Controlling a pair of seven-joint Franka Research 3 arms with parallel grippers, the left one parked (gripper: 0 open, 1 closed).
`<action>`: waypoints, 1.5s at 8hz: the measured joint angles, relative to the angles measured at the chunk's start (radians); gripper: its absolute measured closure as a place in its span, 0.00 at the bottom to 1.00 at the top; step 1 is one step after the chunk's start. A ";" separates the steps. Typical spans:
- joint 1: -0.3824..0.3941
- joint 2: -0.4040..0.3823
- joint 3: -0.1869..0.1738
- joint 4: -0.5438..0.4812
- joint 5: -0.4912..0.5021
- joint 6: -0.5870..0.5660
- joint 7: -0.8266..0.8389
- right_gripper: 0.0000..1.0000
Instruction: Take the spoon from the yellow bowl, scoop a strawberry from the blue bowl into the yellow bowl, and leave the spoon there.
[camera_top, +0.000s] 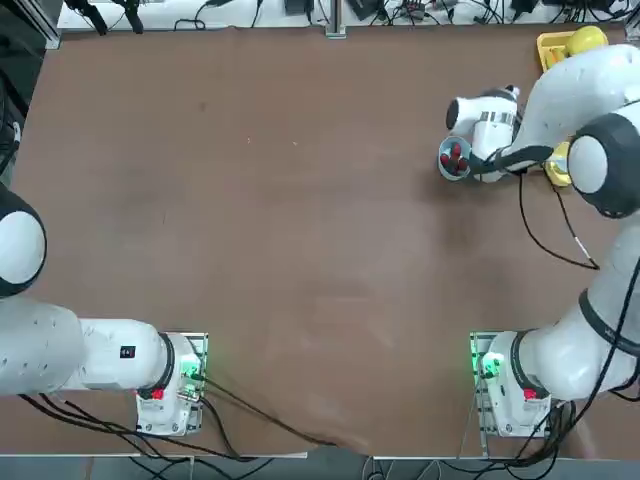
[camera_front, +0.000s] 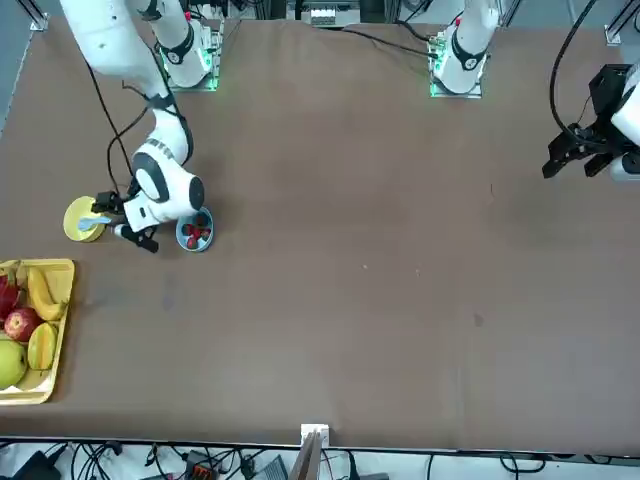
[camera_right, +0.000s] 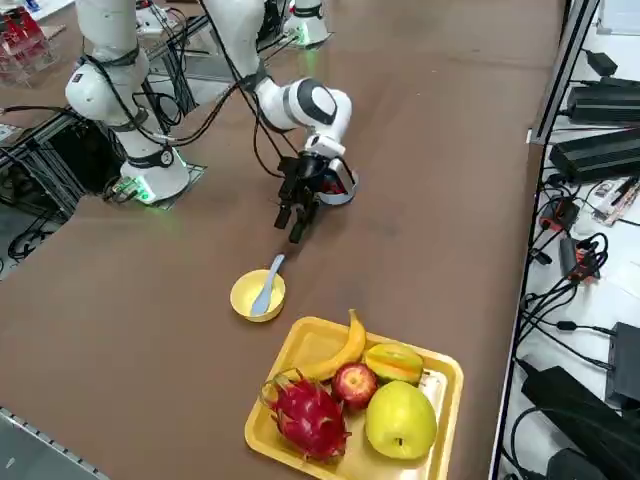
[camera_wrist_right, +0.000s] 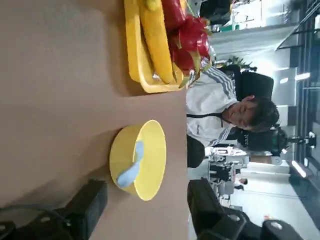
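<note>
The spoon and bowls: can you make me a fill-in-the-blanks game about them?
1. The spoon lies in the ____ bowl.
2. The red strawberries sit in the ____ bowl.
3. The banana lies on the fruit ____.
4. The right gripper, open, holds ____.

Missing words: yellow; blue; tray; nothing.

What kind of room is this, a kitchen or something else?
Probably a robotics lab, not a kitchen: a robot arm's right gripper hangs open near the yellow bowl holding the spoon, with cables along the table's edge.
</note>
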 joint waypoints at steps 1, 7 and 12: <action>-0.003 0.023 0.000 0.000 -0.016 0.000 0.007 0.03; -0.037 0.087 -0.002 0.000 -0.078 0.000 0.011 0.04; -0.057 0.093 -0.009 0.000 -0.087 0.000 0.012 0.11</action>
